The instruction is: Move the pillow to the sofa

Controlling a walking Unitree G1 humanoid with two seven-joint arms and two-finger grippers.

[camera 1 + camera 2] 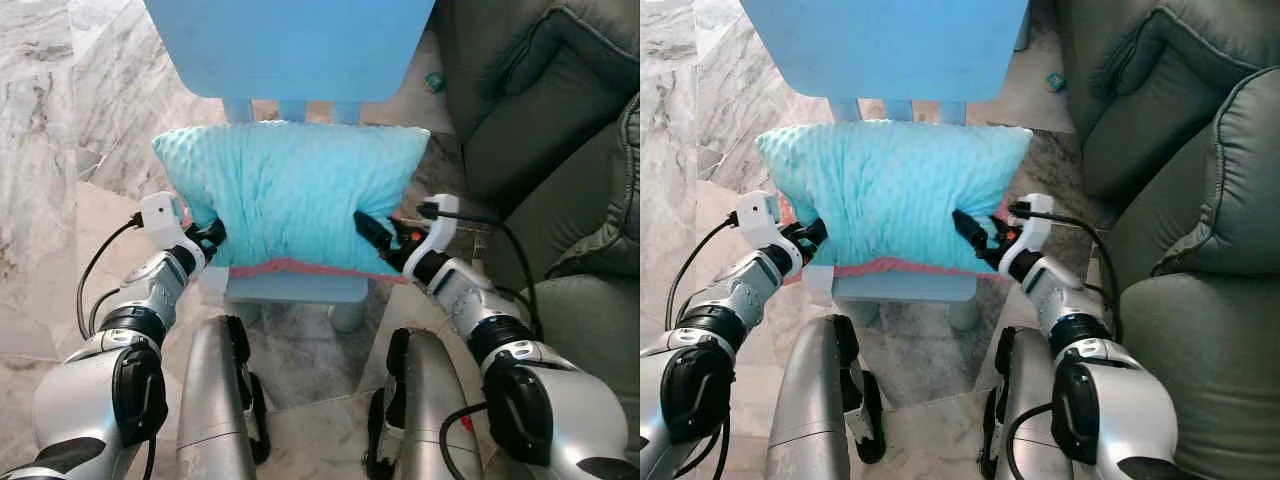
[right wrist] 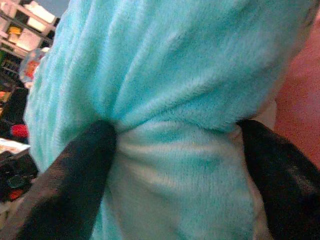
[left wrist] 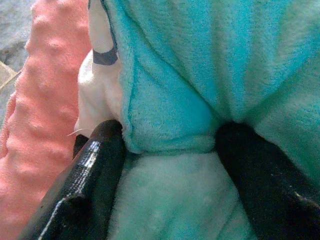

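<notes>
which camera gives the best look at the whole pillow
The left eye view: the whole turquoise pillow shows there on the blue chair, with the left tool and right tool pinching its sides. The right eye view nearly matches. Both wrist views show close plush bunched between black fingers.

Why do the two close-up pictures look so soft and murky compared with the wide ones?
Left eye view: even daylight, sharp on the pillow and marble floor. Left wrist view: the left end effector is pressed into the fabric, too near to focus. Right wrist view: the right end effector likewise, fingers dark and shaded.
</notes>
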